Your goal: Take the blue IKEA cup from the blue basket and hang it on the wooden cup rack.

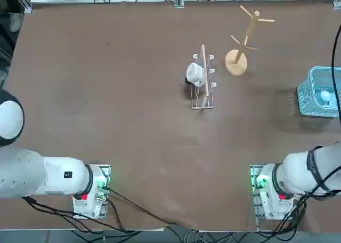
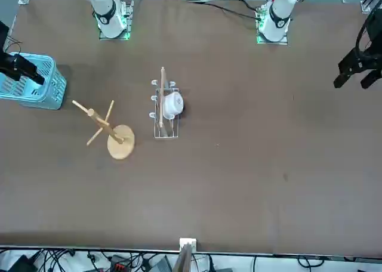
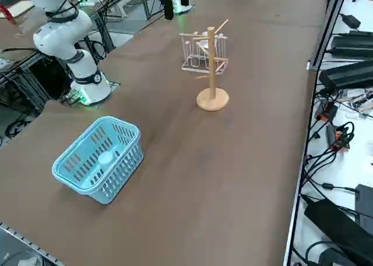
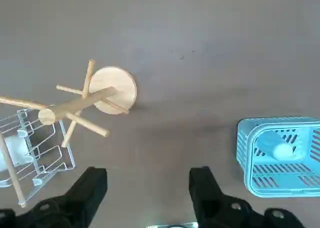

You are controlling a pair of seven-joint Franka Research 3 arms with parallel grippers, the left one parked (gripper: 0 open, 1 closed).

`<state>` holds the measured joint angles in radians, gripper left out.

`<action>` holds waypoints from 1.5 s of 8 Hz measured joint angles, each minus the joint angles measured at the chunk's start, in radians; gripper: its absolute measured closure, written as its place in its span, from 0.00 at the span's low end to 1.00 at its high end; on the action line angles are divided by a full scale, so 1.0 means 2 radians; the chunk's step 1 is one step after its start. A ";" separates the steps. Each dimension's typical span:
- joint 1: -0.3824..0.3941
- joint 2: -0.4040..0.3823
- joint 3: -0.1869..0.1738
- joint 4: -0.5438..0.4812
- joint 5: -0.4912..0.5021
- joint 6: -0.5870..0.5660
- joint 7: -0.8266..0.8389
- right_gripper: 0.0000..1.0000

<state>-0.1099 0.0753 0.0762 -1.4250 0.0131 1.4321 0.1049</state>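
In the right wrist view the tool's two black fingers point(image 4: 212, 190) are held wide apart along the frame's lower edge, presumably for a reach to the small pale-blue plastic cup point(image 4: 276, 146), seen inside the light-blue slotted plastic basket point(image 4: 254, 183) at lower right, ready for lifting.

In the wrist view, the bodies of the right gripper point(image 4: 148, 180) are cut off by the picture's edge, and so are the blue basket point(image 4: 255, 180) and the wire dish rack point(image 4: 52, 163). In the front view, I see this gripper hiding part of the basket. From above, a black cable point(image 1: 335, 67) covers some of the basket. I cannot tell how the blue cup's handle point(image 4: 277, 147) is turned.
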 joint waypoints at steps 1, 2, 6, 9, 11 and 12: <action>0.000 0.000 0.000 0.000 0.000 0.000 0.000 0.00; 0.001 0.000 0.000 0.000 0.000 0.000 0.000 0.00; -0.030 0.019 -0.009 -0.016 -0.013 -0.007 -0.012 0.00; -0.114 0.023 -0.015 -0.097 -0.053 0.035 -0.071 0.00; -0.155 -0.004 -0.016 -0.193 -0.059 0.133 -0.112 0.00; -0.173 -0.025 -0.016 -0.250 -0.060 0.191 -0.143 0.00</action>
<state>-0.4568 0.0259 0.0437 -1.9252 -0.1073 1.8134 -0.1816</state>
